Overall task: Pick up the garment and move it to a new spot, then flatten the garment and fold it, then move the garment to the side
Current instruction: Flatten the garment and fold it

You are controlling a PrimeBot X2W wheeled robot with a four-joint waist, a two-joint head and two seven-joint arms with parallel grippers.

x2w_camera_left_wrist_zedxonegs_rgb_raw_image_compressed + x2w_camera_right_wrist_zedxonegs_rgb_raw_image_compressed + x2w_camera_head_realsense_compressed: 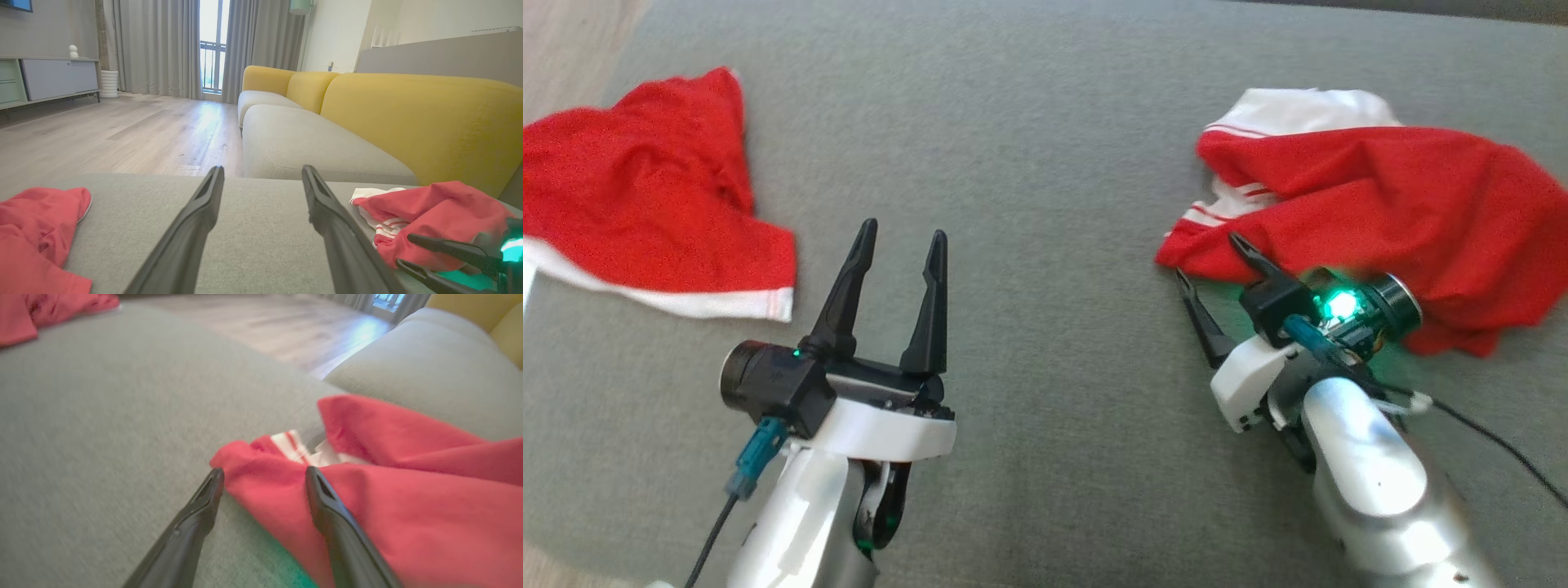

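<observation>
A crumpled red garment [1380, 196] with white striped trim lies at the right on the grey cushion [1045, 147]. My right gripper [1205, 257] is open at its near left corner. In the right wrist view that corner of the garment [408, 506] lies between the spread fingers of the gripper [264, 471], one finger over the cloth and one beside it. My left gripper [904, 229] stands open over bare cushion, apart from any cloth. The left wrist view shows its fingers [262, 168] wide apart, with the garment [437, 212] and the right gripper [402, 251] at the lower right.
A second red garment [637, 196] with a white hem lies at the cushion's left edge [36, 228]. A yellow-backed sofa [408, 118] stands beyond the cushion's far side, and wooden floor [122, 130] lies to the left. A black cable [1503, 449] trails from my right wrist.
</observation>
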